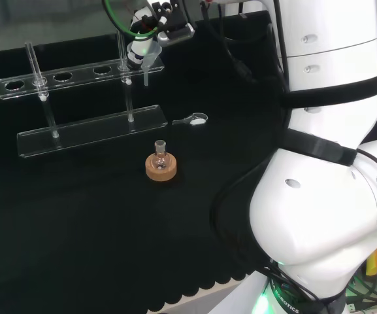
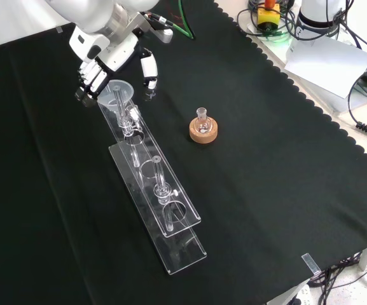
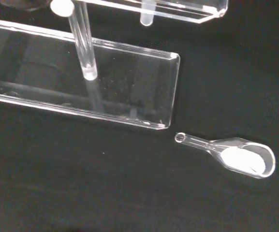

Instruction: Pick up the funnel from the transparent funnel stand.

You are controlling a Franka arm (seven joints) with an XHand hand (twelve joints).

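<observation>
The funnel point(image 2: 121, 93) sits in the end hole of the transparent funnel stand point(image 2: 164, 219), toward the far end of the worktop point(image 2: 285, 159), and the robot hand point(image 2: 110, 63), fingers still open beside it, should close on it, then lift straight up so the stem clears the hole.

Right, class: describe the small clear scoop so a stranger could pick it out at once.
Start at the long clear funnel stand on the black cloth. Just off its base's end, in the head view's right, lies the scoop, flat, apart from the cork ring. Unlike its neighbours, its bowl holds something white.
</observation>
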